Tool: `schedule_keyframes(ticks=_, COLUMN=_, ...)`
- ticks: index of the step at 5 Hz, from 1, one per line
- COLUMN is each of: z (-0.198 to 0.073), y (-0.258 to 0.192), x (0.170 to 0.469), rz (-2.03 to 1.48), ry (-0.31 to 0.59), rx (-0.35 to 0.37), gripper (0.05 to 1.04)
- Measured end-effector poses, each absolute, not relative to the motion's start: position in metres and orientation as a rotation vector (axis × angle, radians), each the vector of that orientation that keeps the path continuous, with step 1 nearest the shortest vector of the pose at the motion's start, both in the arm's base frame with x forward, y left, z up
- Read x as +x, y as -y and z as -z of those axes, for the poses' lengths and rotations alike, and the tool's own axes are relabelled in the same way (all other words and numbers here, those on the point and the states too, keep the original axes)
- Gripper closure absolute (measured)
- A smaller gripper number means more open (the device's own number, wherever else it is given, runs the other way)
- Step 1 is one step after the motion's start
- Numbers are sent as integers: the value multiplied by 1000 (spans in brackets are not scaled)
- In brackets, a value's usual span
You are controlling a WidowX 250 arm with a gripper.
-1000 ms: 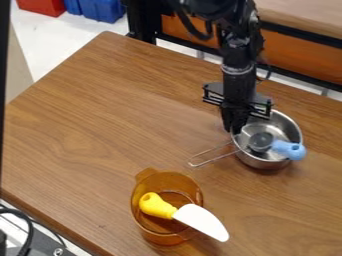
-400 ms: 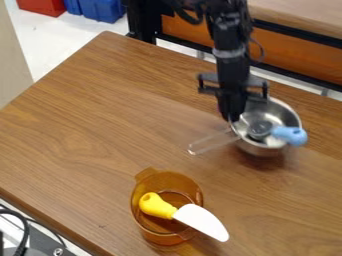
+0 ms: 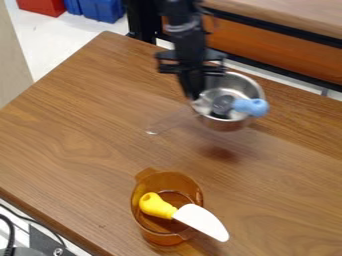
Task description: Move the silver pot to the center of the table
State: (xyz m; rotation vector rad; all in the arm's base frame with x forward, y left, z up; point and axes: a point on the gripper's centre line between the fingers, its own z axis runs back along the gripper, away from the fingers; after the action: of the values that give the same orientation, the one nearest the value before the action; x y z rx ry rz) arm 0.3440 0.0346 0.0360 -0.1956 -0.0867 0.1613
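My black gripper [image 3: 194, 96] hangs over the upper middle of the table [image 3: 93, 115], shut on the left rim of the silver pot [image 3: 252, 89]. The pot is off the wood, with a dark shadow below it. Its wire handle points to the lower left and looks blurred. Inside the pot lies a utensil with a blue handle [image 3: 251, 107], which sticks out over the right rim.
An amber pot [image 3: 167, 239] stands at the front of the table, holding a spatula with a yellow handle [image 3: 156, 205] and a white blade [image 3: 202, 221]. The table's left edge slants down to the lower left.
My gripper has lifted the silver pot from the table and carried it up and to the left in the view, with the blue-handled utensil inside. The amber pot has stayed put.
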Motion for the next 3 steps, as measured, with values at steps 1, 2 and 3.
schedule_keyframes(ticks=1, z=-29, y=-65, x=330, rz=-170, ry=96, rx=-180, gripper=1026)
schedule_keyframes(ticks=2, z=-24, y=-90, x=325, rz=-167, ry=141, rx=-162, gripper=1026)
schedule_keyframes(ticks=3, z=-7, y=-102, x=316, rz=-154, ry=177, rx=-173, gripper=1026)
